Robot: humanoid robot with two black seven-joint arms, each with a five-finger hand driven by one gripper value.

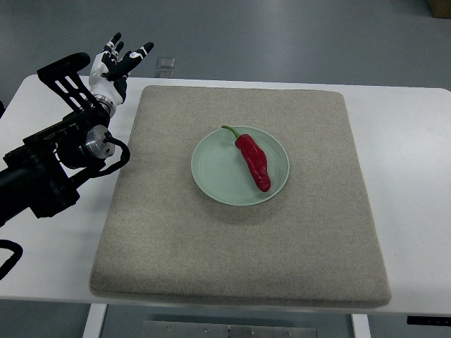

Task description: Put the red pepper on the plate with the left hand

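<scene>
A long red pepper [254,161] with a green stem lies on the pale green plate [211,172], slanting from the plate's upper middle toward its lower right. The plate rests in the middle of a beige mat [176,239]. My left hand [118,62] is raised at the far left, above the table's back corner and well away from the plate. Its fingers are spread and hold nothing. Behind it, the black left arm [56,158] reaches in from the left edge. No right arm shows.
The mat lies on a white table [416,176]. A small clear object [165,65] sits at the table's back edge, just right of my left hand. Grey floor shows beyond the table.
</scene>
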